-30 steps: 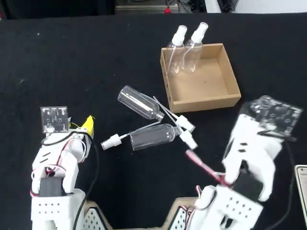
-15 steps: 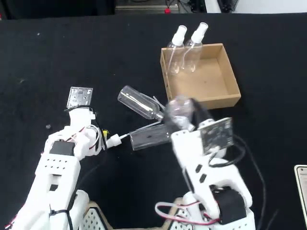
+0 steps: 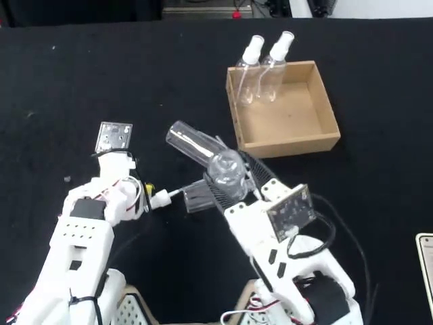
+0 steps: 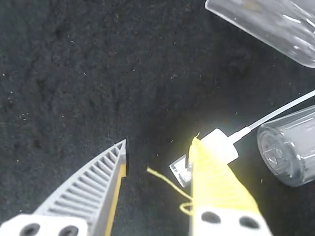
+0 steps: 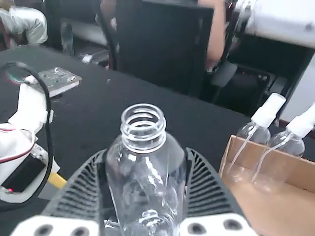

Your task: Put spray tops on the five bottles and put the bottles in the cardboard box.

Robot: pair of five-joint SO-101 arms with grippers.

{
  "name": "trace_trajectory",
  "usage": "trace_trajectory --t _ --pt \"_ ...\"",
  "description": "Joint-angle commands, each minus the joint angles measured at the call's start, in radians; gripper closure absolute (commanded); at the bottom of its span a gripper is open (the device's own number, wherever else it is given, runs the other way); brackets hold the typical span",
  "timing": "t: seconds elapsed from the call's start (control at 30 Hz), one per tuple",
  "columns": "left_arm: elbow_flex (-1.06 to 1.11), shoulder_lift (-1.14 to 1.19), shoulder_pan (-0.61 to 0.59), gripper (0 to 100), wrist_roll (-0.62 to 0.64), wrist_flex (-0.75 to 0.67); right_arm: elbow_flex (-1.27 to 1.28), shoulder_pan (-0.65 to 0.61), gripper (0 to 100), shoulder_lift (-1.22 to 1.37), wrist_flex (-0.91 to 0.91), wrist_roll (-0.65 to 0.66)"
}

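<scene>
A black table (image 3: pixel 67 81) stands with a dark chair (image 5: pixel 162 44) beyond it.

five bottles (image 3: pixel 193 144); five spray tops (image 3: pixel 160 198), two fitted; one cardboard box (image 3: pixel 291 144).

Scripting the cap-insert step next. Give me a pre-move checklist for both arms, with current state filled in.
1. Right gripper clamped on the open bottle: ok, a finger on each side.
2. Bottle neck up and uncapped: ok.
3. Left gripper open for the pick: ok.
4. Spray top centred in the left gripper's gap: not ok, it sits at the tip of the yellow finger.
5. Dip tube free of the lying bottle: cannot tell.
6. Room in the cardboard box: ok, two capped bottles lean at its far wall and the rest of the floor is bare.
</scene>
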Motion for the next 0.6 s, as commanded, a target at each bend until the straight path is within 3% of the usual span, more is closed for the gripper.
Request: trace_trajectory --t 0.0,0.2,0.37,0.57 --pt "-0.064 0.002 0.015 79 -0.008 -0.014 0.018 -0.009 98.4 -0.105 -0.012 -0.002" --pt "-0.176 0.005 0.016 79 -0.103 0.141 0.059 -0.005 98.6 -0.104 -0.041 -0.003" --pt "-0.176 0.005 0.021 79 -0.324 0.178 0.061 -0.005 98.6 -0.104 -0.023 -0.003" --pt "-0.084 0.005 0.193 79 -0.485 0.176 0.064 -0.005 98.6 -0.104 -0.018 -0.002"
